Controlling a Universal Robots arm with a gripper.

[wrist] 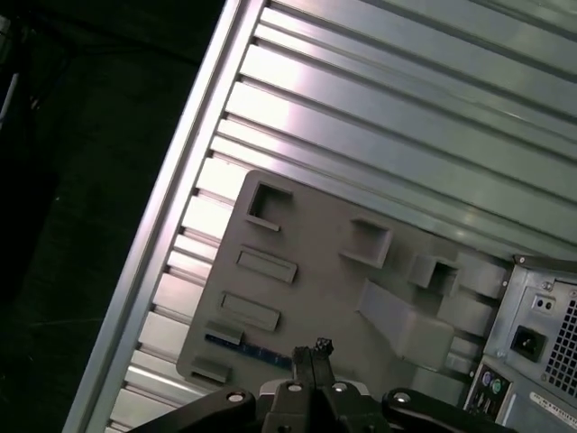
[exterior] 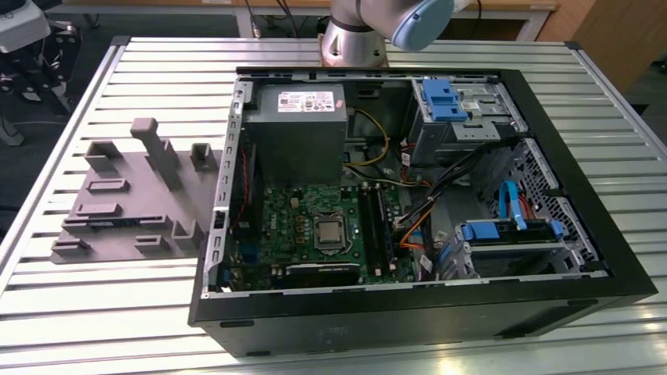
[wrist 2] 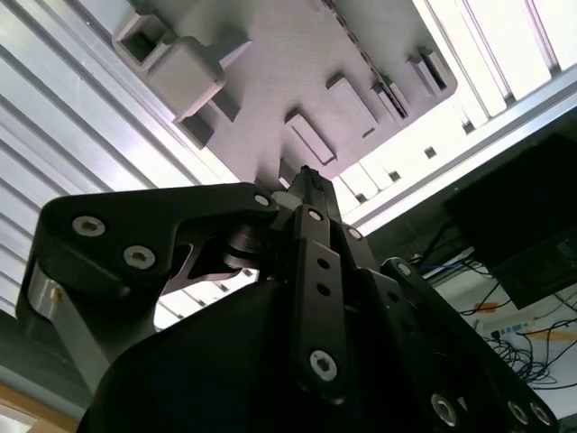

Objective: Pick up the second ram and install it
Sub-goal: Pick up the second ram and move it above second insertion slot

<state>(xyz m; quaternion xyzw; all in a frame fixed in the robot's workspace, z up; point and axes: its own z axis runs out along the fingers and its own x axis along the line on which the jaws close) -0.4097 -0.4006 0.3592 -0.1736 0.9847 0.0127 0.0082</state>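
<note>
The second ram (wrist: pixel 245 348) is a thin dark stick with a blue edge. It lies in a slot near one edge of the grey fixture plate (wrist: pixel 315 271). In the exterior view the ram (exterior: pixel 99 221) sits on the fixture plate (exterior: pixel 125 211), on the table at the exterior view's left of the computer case. My gripper (wrist: pixel 311 354) hangs well above the plate, close to the ram's end in the first wrist view. Its fingers are shut together with nothing between them. The second wrist view has the gripper (wrist 2: pixel 306 188) over the plate (wrist 2: pixel 270 81).
The open computer case (exterior: pixel 417 312) lies on the slatted metal table (exterior: pixel 125 297). Inside are the green motherboard (exterior: pixel 302 226), black memory slots (exterior: pixel 373 226), the grey power supply (exterior: pixel 297 125) and loose cables. The arm's base (exterior: pixel 352 39) stands behind the case.
</note>
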